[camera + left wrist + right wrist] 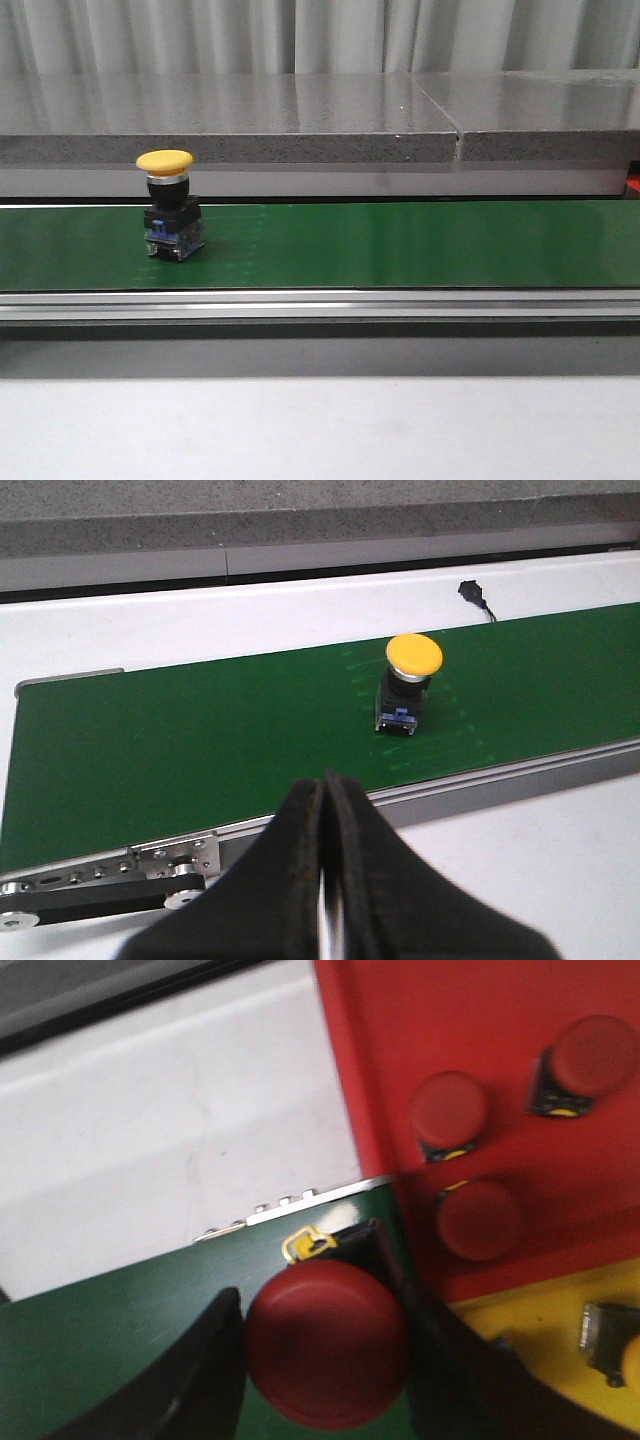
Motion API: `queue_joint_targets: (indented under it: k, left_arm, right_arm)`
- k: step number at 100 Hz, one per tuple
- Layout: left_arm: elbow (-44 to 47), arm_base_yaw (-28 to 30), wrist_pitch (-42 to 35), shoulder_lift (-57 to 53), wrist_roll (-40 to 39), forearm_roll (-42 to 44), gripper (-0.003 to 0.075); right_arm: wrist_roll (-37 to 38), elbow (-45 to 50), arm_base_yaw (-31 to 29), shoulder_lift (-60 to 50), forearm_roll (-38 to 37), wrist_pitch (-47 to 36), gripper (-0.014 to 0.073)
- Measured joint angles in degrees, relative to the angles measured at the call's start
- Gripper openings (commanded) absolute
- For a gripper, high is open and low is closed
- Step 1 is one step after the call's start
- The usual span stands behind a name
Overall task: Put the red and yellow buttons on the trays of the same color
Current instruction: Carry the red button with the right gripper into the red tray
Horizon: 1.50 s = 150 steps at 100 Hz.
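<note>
right tool (325, 1360) grips red mushroom-cap button (325, 1343); next carry to red flat tray (500, 1160). left tool (325, 825) clenched, idle.

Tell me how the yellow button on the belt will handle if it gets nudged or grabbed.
The yellow button looks top-heavy: a wide mushroom cap over a narrower base, so a sideways push near the cap may tip it. The body looks rigid, likely holding its shape in a gripper. The rounded, smooth cap could slip; the squarer base seems the safer grasp.
</note>
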Motion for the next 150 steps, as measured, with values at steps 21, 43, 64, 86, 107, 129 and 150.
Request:
queue_joint_targets:
  k: [21,43,64,86,107,129,150]
  left_arm:
    - [0.0,0.0,0.0,0.0,0.0,0.0,-0.0021]
    - [0.0,0.0,0.0,0.0,0.0,0.0,-0.0021]
    - [0.0,0.0,0.0,0.0,0.0,0.0,-0.0021]
    - [0.0,0.0,0.0,0.0,0.0,0.0,-0.0021]
    - [0.0,0.0,0.0,0.0,0.0,0.0,-0.0021]
    - [0.0,0.0,0.0,0.0,0.0,0.0,-0.0021]
    - [0.0,0.0,0.0,0.0,0.0,0.0,-0.0021]
  right_arm:
    - [2.83,0.0,-7.03,0.0,-0.11,-1.41,0.0239]
    - [6.16,0.0,-12.04,2.46,-0.11,-3.05,0.0239]
    - [6.39,0.0,-13.03,7.24,-0.21,-5.01,0.0239]
    - [6.49,0.0,-13.03,11.06,-0.21,-7.32,0.0239]
    - [6.7,0.0,-13.03,14.92,0.17,-9.96,0.0239]
    - [6.7,0.0,-13.03,17.45,1.52,-13.12,0.0239]
    - [6.7,0.0,-13.03,19.95,2.9,-13.65,0.0283]
